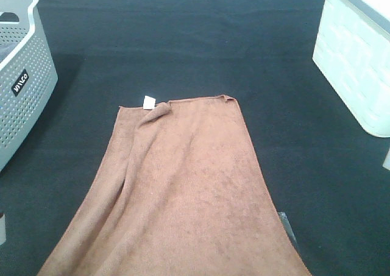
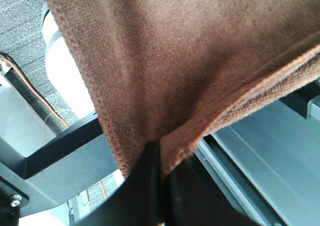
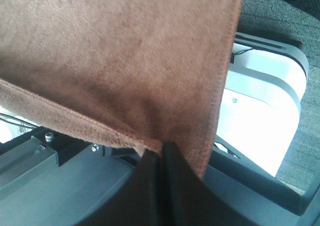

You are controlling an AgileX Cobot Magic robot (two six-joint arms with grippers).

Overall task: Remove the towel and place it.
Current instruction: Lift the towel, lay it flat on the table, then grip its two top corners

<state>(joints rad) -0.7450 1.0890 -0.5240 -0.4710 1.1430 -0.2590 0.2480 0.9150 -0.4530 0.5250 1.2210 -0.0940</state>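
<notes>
The towel (image 1: 183, 191) is seen spread lengthwise over the middle of the black counter (image 1: 183, 38). Its far hem lies flat about halfway across the surface, and its near end runs out of the bottom of the high view. A small white tag (image 1: 148, 102) is shown on the left part of that far hem, beside a slight fold in the cloth. Long soft creases are seen down the left half of the towel.

Neither tool is visible from the high camera; both are shown only by the wrist cameras. The left tool (image 2: 159, 150) is closed, its dark jaws pinched together on the stitched edge of the towel (image 2: 175, 56) — the cloth is gathered into the jaws and fans out away from them, filling most of that view. The right tool (image 3: 162, 148) is likewise closed on the towel (image 3: 120, 51), with a hemmed corner clamped between the jaws and the cloth stretched away from them. The towel is thus gripped by both tools, and the rest of it reaches from them toward the far side of the counter.

A grey perforated basket (image 1: 24, 87) with a small black label stands at the far left of the counter, well apart from the towel. A white bin (image 1: 356, 63) stands at the far right — also well clear of the cloth.
</notes>
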